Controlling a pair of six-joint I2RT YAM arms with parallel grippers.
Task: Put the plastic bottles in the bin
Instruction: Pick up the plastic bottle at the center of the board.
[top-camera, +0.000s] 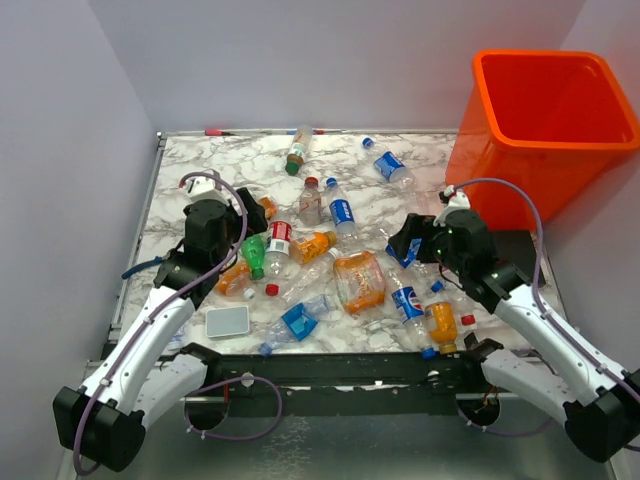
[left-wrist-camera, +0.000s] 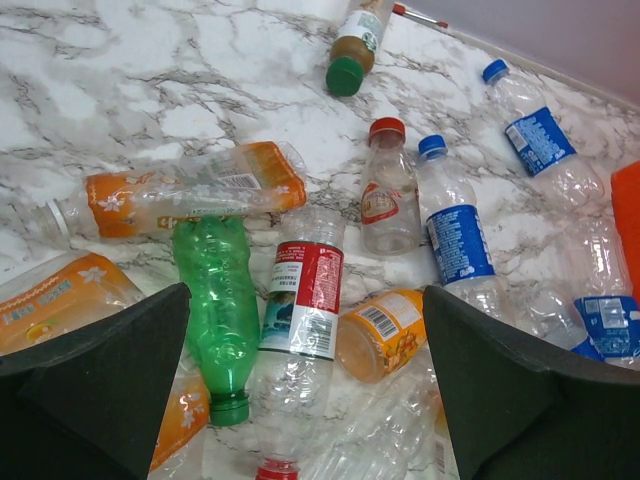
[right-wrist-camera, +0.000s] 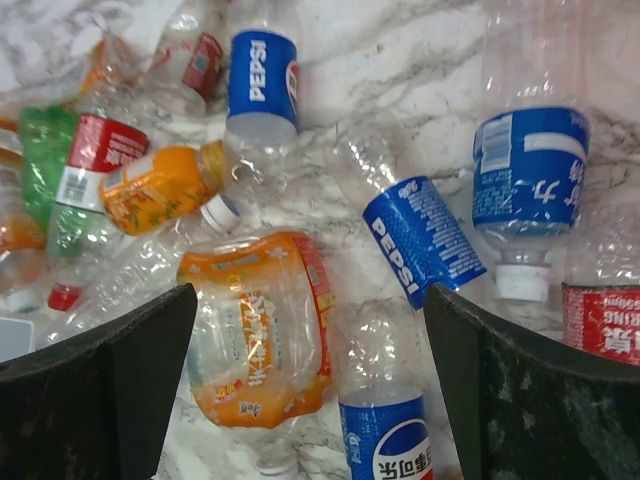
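Many plastic bottles lie scattered on the marble table, none yet in the orange bin at the far right. Both grippers are spread wide and empty. The right gripper belongs to the arm nearer the bin, which sits between 1 and 2 o'clock from it in the top view. Below its jaws a Pepsi bottle runs roughly from 11 to 5 o'clock, oblique to the fingers' closing line, so a wrist turn looks needed. The left gripper hovers over a green bottle lying 12 to 6, cap at 6.
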